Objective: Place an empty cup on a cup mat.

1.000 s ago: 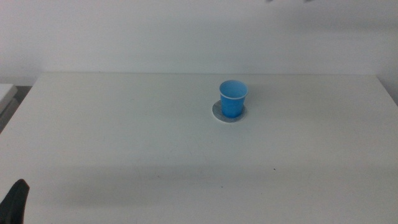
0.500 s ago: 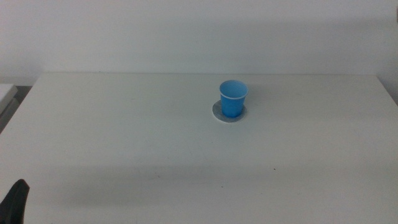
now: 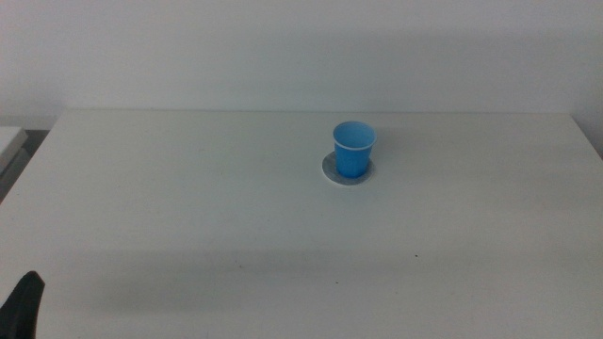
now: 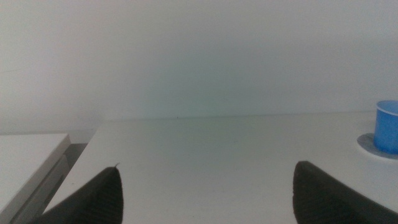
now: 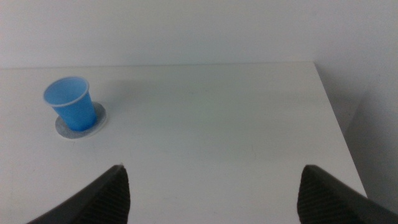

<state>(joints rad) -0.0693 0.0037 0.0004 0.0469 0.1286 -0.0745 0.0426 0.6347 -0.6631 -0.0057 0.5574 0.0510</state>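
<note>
- A small bright blue tapered disposable cup (image 3: 353, 150) stands upright on a small flat round cup mat (image 3: 330, 170) of mottled grey with a pale edge, out on the far half of the white table (image 3: 188, 217); the mat's rim shows all round the cup's base, with more of it on one side, so the cup sits a little off the disc's centre

- The cup's long axis runs straight up, wide white-rimmed mouth on top, and what can be seen of the inside looks empty (the right wrist view looks down into it)

- Neither arm touches it; the left gripper (image 4: 205, 193) waits low at the near left corner of the table, only a dark tip showing at the middle view's bottom edge, its jaws spread wide with nothing between them

- From those left jaws the cup lies ahead and off to the robot's right, well apart, caught only at the picture's edge

- The right gripper (image 5: 214, 190) is out of the middle view; its jaws also stand wide apart and empty, with cup and mat ahead and well off to the robot's left

- Which arm is nearer cannot be told from these views

- Judged from the layout, the placing looks done; the only move left would be for the arms to keep clear
</note>
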